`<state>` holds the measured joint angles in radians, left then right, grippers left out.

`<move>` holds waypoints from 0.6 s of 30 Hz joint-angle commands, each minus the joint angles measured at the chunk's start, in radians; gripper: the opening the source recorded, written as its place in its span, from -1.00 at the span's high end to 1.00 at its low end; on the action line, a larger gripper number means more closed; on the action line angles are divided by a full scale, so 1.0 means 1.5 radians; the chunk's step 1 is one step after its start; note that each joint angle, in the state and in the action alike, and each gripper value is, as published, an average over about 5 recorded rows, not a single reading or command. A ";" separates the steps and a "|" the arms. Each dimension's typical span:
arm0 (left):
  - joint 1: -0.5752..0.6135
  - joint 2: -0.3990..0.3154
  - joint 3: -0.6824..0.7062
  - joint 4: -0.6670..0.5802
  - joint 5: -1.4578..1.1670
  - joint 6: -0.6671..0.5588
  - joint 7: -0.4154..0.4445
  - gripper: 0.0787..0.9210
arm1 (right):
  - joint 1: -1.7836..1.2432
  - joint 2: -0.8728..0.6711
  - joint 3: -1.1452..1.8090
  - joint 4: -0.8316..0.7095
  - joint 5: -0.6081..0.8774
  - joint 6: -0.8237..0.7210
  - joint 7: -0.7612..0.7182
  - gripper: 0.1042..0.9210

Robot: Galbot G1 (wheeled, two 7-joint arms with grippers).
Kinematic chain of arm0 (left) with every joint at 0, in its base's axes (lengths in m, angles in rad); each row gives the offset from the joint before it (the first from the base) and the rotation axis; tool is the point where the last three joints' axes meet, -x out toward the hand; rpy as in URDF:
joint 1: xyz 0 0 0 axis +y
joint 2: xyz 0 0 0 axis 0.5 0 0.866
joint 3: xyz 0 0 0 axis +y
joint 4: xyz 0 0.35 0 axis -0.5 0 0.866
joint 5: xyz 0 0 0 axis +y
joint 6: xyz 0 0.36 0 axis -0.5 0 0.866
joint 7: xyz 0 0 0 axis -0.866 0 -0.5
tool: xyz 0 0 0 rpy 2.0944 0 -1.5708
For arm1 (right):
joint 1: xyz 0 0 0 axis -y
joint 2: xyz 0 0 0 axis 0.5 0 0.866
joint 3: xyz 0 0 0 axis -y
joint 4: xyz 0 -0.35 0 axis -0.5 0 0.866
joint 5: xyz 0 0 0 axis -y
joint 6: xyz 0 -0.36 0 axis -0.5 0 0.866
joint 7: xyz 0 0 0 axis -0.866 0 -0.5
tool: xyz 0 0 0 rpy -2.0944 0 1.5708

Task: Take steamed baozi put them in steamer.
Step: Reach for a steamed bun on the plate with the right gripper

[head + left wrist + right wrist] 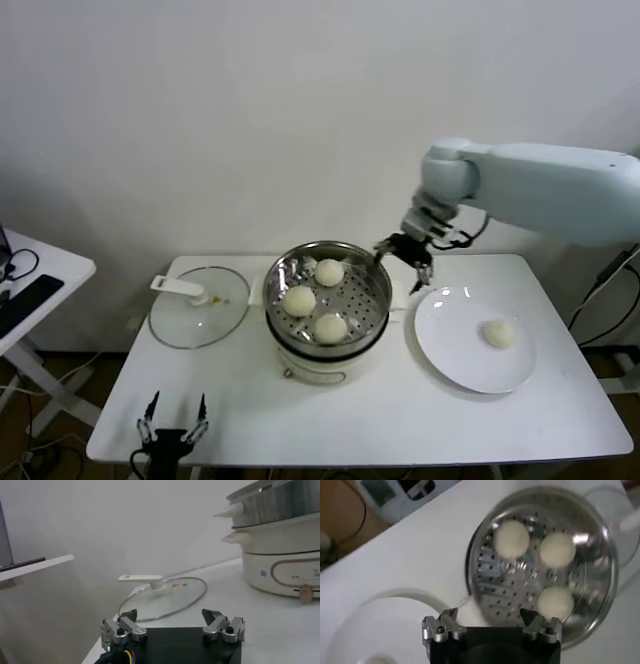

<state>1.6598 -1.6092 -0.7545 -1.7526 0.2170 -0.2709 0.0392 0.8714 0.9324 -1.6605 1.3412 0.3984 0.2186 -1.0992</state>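
Note:
The steel steamer (372, 270) on its white pot base holds three creamy-white baozi (329, 272) (298, 300) (331, 327). A fourth baozi (499, 334) lies on the white plate (455, 365) to the right. My right gripper (404, 262) is open and empty, raised above the steamer's far right rim, between steamer and plate. In the right wrist view the steamer (595, 615) with its three baozi (511, 538) shows beyond the open gripper (490, 617). My left gripper (172, 421) is open and empty, parked low at the table's front left edge.
A glass lid (185, 322) with a white handle lies flat left of the steamer; it also shows in the left wrist view (187, 595). A second white table (45, 262) stands at the far left. The wall is close behind.

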 commanded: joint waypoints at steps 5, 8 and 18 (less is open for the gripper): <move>-0.006 -0.005 0.004 -0.005 -0.020 -0.012 0.003 -0.77 | -0.058 -0.161 -0.085 -0.084 -0.026 -0.130 0.022 -0.76; -0.005 -0.004 0.000 -0.004 -0.026 -0.017 0.004 -0.77 | -0.117 -0.172 -0.042 -0.112 -0.065 -0.133 0.030 -0.76; -0.005 -0.006 -0.003 0.003 -0.029 -0.019 0.004 -0.77 | -0.274 -0.205 0.088 -0.162 -0.148 -0.147 0.057 -0.76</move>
<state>1.6553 -1.6092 -0.7596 -1.7582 0.1813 -0.2938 0.0445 0.6763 0.7001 -1.6626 1.1794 0.2975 0.0438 -1.0461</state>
